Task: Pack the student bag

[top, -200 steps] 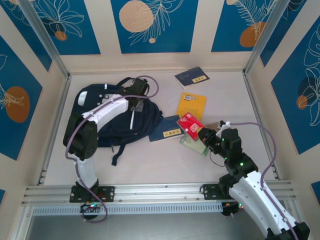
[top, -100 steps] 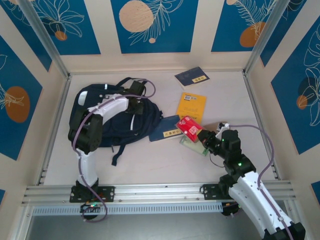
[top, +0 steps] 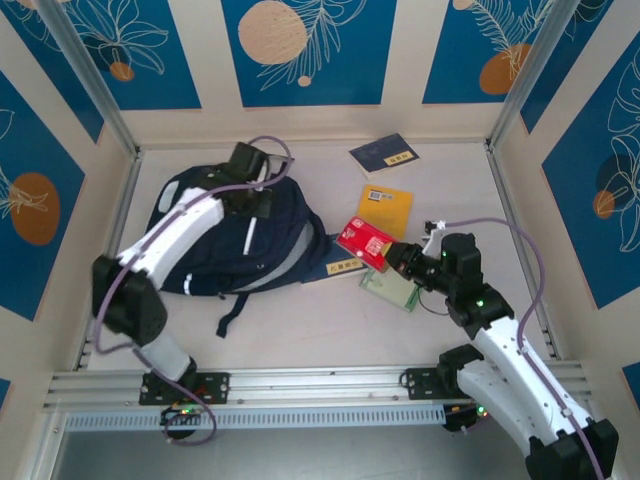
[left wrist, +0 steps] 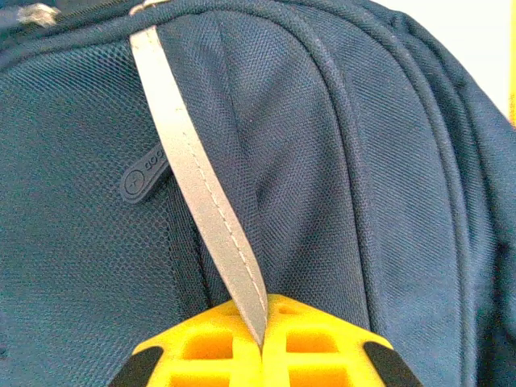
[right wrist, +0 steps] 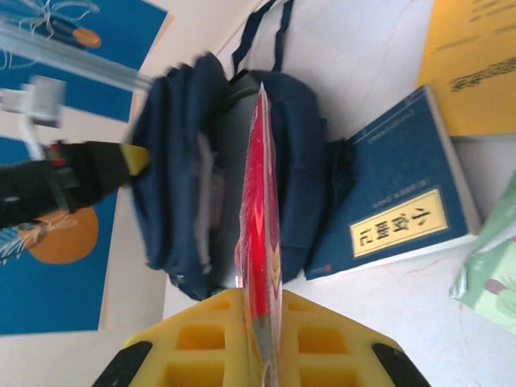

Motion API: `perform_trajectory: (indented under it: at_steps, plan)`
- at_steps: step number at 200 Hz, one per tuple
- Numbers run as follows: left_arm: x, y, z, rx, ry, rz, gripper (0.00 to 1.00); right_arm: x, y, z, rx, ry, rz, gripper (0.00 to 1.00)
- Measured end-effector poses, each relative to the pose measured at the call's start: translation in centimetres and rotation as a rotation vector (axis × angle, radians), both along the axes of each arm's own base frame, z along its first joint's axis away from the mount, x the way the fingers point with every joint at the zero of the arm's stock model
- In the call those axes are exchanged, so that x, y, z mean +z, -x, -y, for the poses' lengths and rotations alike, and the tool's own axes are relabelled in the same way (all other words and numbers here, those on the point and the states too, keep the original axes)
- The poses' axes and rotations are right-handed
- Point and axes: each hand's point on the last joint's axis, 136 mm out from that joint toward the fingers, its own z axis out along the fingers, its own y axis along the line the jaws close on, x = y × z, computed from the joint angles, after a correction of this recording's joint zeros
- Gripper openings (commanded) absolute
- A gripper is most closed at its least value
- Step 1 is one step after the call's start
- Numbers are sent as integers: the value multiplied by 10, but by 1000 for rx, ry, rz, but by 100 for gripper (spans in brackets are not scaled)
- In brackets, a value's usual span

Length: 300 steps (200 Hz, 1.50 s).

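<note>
Navy fabric is what I am working on: the student bag (top: 285, 235) is lying on the left half of the table, nearer the far edge, and my left gripper (top: 258, 205) is reaching over its top. At the left wrist, its yellow fingers are pressing together on a pale reflective strip (left wrist: 197, 185) running down the bag, beside a round zipper pull (left wrist: 143, 174). I am judging that this pull is meant to hold the mouth open. My right gripper (top: 392, 256) is pinching a flat red packet (top: 362, 243) by one edge near the table's middle, above a blue book (top: 338, 264) that is touching the bag. So the step in hand is loading the packet. The next move is calling for me to carry it edge-on to the bag and line it up with the opening while the left is holding the strip taut. The right wrist is giving what the overhead is not: the packet's thin edge pointing at the bag, and a paler gap (right wrist: 208, 189) between fabric layers, which I am taking for the opening. The overhead is showing what is waiting: a yellow book (top: 385, 205), a navy booklet (top: 384, 153) at the far edge, and a green item (top: 392, 288) just beside my right gripper.
</note>
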Motion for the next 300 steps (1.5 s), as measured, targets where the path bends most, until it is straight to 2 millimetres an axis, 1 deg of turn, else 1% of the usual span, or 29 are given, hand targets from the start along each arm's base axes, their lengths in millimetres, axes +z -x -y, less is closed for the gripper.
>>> perform_trajectory:
  at_steps: [1,13,23,44,56,64,74,99,120,144,162,169,172,182,187,188,199,210,233,248,254,259,268,271,284,291,300]
  plan:
    - [6,2,-1,-2,5,12,0,0,0,-1,6,2,0,0]
    - [35,16,-8,-22,20,68,0,7,0,-10,52,11,11,0]
    - [53,28,-11,-52,32,100,0,16,1,-19,105,19,30,0]
    - [77,51,-9,-136,71,138,0,34,5,-38,206,22,71,0]
    - [84,59,-7,-175,91,151,0,43,10,-48,261,16,89,0]
    - [88,66,-3,-211,110,153,0,44,12,-55,294,12,93,0]
    - [90,71,1,-246,129,149,0,43,15,-60,320,10,89,0]
    - [93,83,13,-321,186,132,0,31,21,-74,367,14,73,0]
    - [93,91,14,-344,204,133,0,24,26,-87,398,7,43,0]
    - [95,104,9,-349,217,145,0,14,22,-105,410,-16,-5,0]
    - [99,109,10,-355,239,150,0,4,16,-119,391,-26,-40,0]
    - [100,110,11,-356,248,151,0,-5,15,-130,387,-22,-65,0]
    - [101,110,11,-357,252,152,0,-6,14,-130,386,-22,-67,0]
    - [102,109,13,-356,263,154,0,-18,11,-141,370,-17,-101,0]
    - [102,109,14,-357,268,157,0,-21,10,-144,367,-15,-110,0]
    - [102,109,14,-357,269,156,0,-24,8,-147,363,-14,-119,0]
    - [103,109,15,-360,275,159,0,-32,3,-157,347,-14,-143,0]
    - [104,109,16,-364,280,162,0,-41,-8,-172,321,-16,-171,0]
    - [107,107,17,-364,287,174,0,-48,-31,-201,285,-38,-178,0]
    - [108,106,18,-363,294,177,0,-52,-49,-226,272,-61,-182,0]
    - [108,106,18,-360,299,175,0,-54,-52,-234,275,-67,-185,1]
    - [109,106,19,-360,302,175,0,-57,-59,-245,277,-75,-189,2]
    - [110,106,20,-358,313,175,0,-59,-65,-256,278,-84,-193,3]
    - [110,106,20,-358,316,175,0,-61,-69,-263,282,-87,-195,4]
    - [111,104,21,-355,326,178,0,-67,-76,-279,287,-89,-203,4]
    - [111,102,22,-351,329,179,0,-69,-80,-288,291,-90,-206,7]
    - [110,99,22,-347,334,180,0,-70,-83,-297,298,-91,-204,18]
